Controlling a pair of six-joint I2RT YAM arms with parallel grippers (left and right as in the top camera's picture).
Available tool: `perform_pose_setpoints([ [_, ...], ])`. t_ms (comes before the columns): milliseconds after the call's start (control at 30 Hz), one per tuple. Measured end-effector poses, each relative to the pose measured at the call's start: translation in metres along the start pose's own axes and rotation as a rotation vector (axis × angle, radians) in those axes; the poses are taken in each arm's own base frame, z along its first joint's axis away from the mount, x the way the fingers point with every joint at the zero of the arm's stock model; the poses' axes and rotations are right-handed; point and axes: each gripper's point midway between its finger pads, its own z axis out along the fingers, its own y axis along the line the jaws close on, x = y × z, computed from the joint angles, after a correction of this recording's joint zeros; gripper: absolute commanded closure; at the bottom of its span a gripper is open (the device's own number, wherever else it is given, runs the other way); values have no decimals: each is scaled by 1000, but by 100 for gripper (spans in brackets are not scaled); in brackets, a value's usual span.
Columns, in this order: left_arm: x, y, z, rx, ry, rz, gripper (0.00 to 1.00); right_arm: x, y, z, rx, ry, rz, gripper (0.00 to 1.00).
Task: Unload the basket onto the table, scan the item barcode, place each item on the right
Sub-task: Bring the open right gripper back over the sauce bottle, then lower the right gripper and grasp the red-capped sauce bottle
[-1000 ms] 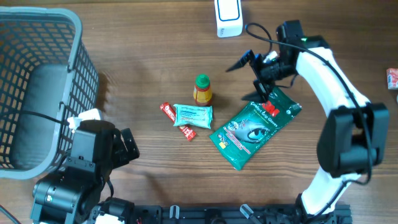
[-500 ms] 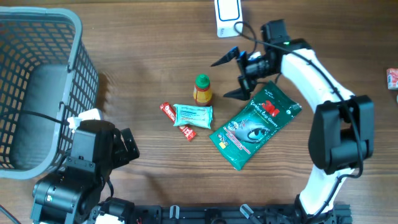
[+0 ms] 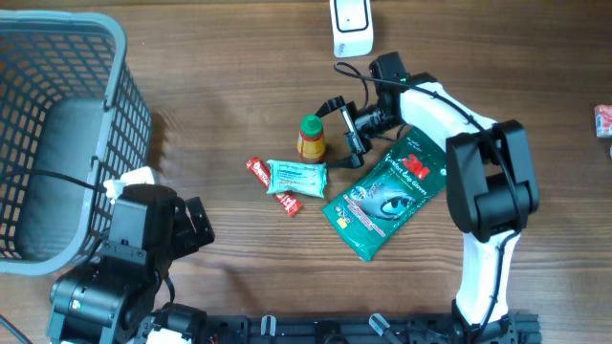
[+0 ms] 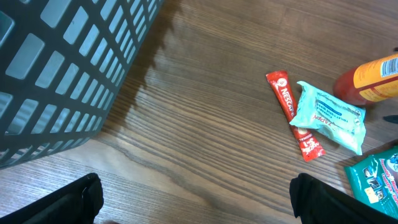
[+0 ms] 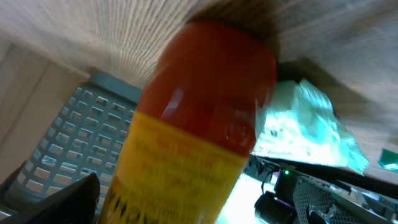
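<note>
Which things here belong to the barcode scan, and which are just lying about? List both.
Job: bottle; open right gripper beside it; white box, likely the scanner.
Lying about: red sachet; teal packet; green pouch; basket.

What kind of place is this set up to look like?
Probably a mock shop checkout on a wooden table: a grey shopping basket, a white device that may be the scanner, and small goods such as a sauce bottle and a green packet.

Worktop [image 3: 229, 91]: brown wood grain, spread beneath me in all views.
Light: soft, even, with faint shadows.
</note>
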Motion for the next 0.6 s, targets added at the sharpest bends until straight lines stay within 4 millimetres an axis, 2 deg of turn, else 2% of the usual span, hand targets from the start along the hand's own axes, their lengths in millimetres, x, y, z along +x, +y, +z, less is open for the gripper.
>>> perform_pose_setpoints([
  [200, 0, 0, 0, 0, 0, 0, 0, 9, 4, 14, -9, 60, -33, 0],
  [400, 0, 0, 0, 0, 0, 0, 0, 15, 6, 18, -11, 82, -39, 1],
  [600, 0, 0, 0, 0, 0, 0, 0, 13, 6, 18, -8, 72, -41, 12],
])
